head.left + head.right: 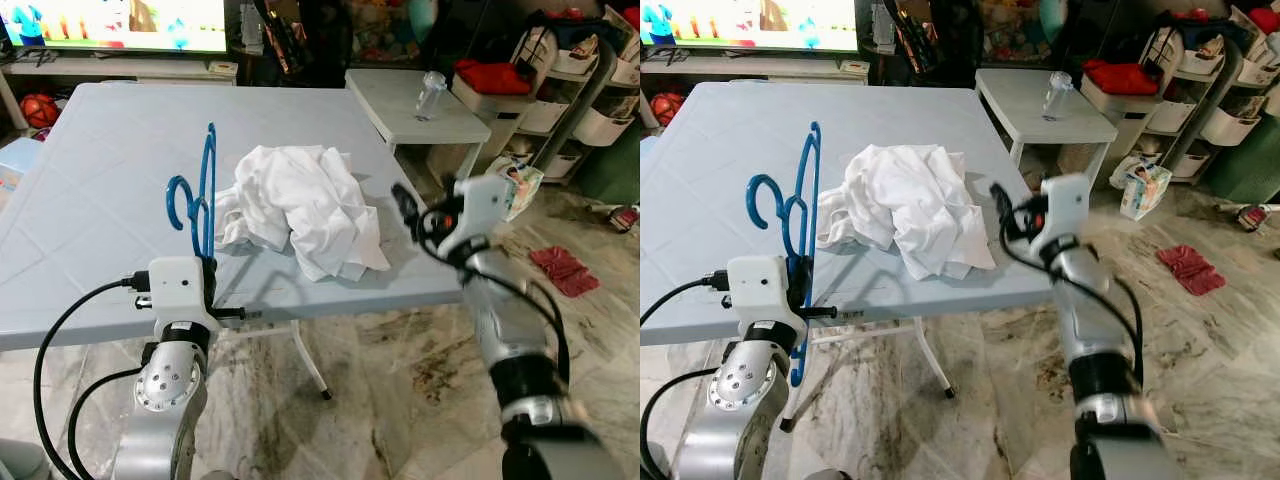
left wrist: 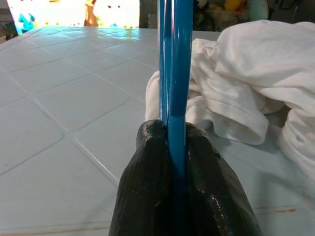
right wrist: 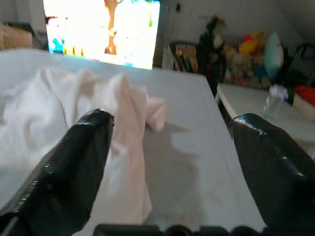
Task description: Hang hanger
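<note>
A blue plastic hanger (image 1: 203, 196) stands upright above the front left of the pale blue table (image 1: 100, 180), its hook turned left. My left gripper (image 2: 174, 142) is shut on the hanger's lower bar, right at the table's front edge. A crumpled white shirt (image 1: 300, 205) lies on the table just right of the hanger. My right gripper (image 3: 170, 142) is open at the table's front right edge, pointing at the shirt's right side, a short way from the cloth.
A small white side table (image 1: 415, 105) with a clear plastic bottle (image 1: 430, 95) stands behind on the right. Storage racks with bins (image 1: 575, 90) line the far right. A red cloth (image 1: 562, 270) lies on the marble floor. A lit TV screen (image 1: 120, 22) is at the back.
</note>
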Tool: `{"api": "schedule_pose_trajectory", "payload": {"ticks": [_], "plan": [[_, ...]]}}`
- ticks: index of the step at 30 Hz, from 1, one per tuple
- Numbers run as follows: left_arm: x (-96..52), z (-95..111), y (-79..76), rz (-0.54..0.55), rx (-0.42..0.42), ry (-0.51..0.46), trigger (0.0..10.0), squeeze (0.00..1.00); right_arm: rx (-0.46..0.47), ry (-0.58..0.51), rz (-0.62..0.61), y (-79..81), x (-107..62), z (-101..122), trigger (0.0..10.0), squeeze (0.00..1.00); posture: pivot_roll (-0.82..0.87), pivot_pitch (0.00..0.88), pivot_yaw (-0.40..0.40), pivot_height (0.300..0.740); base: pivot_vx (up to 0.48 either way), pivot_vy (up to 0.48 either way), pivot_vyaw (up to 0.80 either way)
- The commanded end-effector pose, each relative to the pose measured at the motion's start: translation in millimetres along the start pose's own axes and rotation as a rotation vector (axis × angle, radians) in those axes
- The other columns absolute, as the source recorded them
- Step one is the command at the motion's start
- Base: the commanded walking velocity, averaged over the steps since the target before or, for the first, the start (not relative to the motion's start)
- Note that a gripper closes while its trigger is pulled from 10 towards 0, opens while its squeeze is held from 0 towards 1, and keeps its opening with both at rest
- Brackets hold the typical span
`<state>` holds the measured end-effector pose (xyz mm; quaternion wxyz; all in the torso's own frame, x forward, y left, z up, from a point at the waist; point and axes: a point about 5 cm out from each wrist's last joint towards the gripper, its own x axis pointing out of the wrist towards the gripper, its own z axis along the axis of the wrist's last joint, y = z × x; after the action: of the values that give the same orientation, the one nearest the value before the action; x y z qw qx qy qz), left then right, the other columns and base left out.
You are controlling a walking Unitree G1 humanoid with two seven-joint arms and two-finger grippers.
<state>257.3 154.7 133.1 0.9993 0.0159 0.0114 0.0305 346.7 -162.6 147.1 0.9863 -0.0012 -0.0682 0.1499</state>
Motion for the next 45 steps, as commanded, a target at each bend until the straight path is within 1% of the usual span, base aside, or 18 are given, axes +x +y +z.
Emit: {"api": "schedule_pose_trajectory", "payload": {"ticks": [1, 6, 11, 20, 30, 31, 32, 33, 34, 39, 43, 44, 45], "plan": [[1.7, 7, -2.0, -0.015, 0.001, -0.023, 10.0, 0.00, 0.006, -0.007, -0.007, 2.5, -4.6, 4, 10.0, 1.00, 0.11, 0.000, -0.097, 0.740, 0.000, 0.000, 0.00], [2.9, 7, -2.0, -0.021, 0.005, -0.022, 10.0, 0.00, 0.013, 0.014, -0.011, 6.4, -11.0, 1, 10.0, 1.00, 0.10, 0.000, -0.089, 0.740, -0.257, 0.000, 0.00], [5.8, 9, -3.9, -0.031, 0.011, -0.026, 10.0, 0.00, 0.022, 0.031, -0.012, 12.1, -13.4, 0, 10.0, 1.00, 0.11, 0.000, -0.082, 0.740, -0.264, 0.000, 0.00], [5.4, 9, -1.7, -0.033, 0.021, -0.023, 10.0, 0.00, 0.032, 0.044, -0.012, 17.5, -14.1, 0, 10.0, 1.00, 0.11, 0.000, -0.079, 0.740, -0.265, 0.000, 0.00], [6.3, 8, -3.0, -0.037, 0.022, -0.019, 10.0, 0.00, 0.030, 0.057, 0.003, 23.1, -14.2, 0, 10.0, 1.00, 0.11, 0.000, -0.080, 0.740, -0.265, 0.000, 0.00], [6.1, 7, -2.7, -0.039, 0.025, -0.016, 10.0, 0.00, 0.026, 0.062, 0.001, 23.9, -13.9, 0, 10.0, 0.88, 0.11, 0.000, -0.078, 0.740, -0.266, 0.000, 0.00], [6.0, 7, -2.5, -0.040, 0.027, -0.014, 10.0, 0.00, 0.023, 0.064, 0.000, 24.0, -13.8, 0, 10.0, 0.88, 0.11, 0.000, -0.078, 0.740, -0.266, 0.000, 0.00], [5.9, 6, -2.1, -0.040, 0.028, -0.013, 10.0, 0.00, 0.022, 0.066, -0.001, 24.2, -13.7, -1, 10.0, 0.04, 0.12, 0.000, -0.077, 0.740, -0.262, 0.000, 0.00], [5.7, 6, -1.9, -0.042, 0.030, -0.010, 10.0, 0.00, 0.020, 0.066, 0.000, 24.5, -13.7, -1, 10.0, 0.00, 0.12, 0.000, -0.077, 0.740, -0.266, 0.000, 0.00], [3.6, -2, -2.2, -0.064, 0.048, 0.023, 10.0, 0.00, 0.004, 0.081, -0.007, 23.7, -15.6, -2, 10.0, 0.00, 0.11, 0.000, -0.073, 0.740, -0.262, 0.000, 0.00], [2.4, -5, -3.2, -0.085, 0.053, 0.040, 10.0, 0.00, 0.008, 0.102, 0.007, 23.1, -16.3, -5, 10.0, 0.00, 0.11, 0.000, -0.073, 0.740, -0.248, 0.000, 0.00], [1.9, -6, -3.3, -0.091, 0.054, 0.041, 10.0, 0.00, -0.002, 0.103, 0.014, 23.4, -16.2, -4, 10.0, 0.00, 0.11, 0.000, -0.076, 0.740, 0.000, 0.000, 0.00], [0.4, -9, -3.8, -0.108, 0.058, 0.064, 10.0, 0.00, -0.059, 0.107, 0.027, 23.8, -15.8, -5, 10.0, 0.00, 0.12, 0.000, -0.078, 0.740, 0.000, 0.000, 0.00]]}}
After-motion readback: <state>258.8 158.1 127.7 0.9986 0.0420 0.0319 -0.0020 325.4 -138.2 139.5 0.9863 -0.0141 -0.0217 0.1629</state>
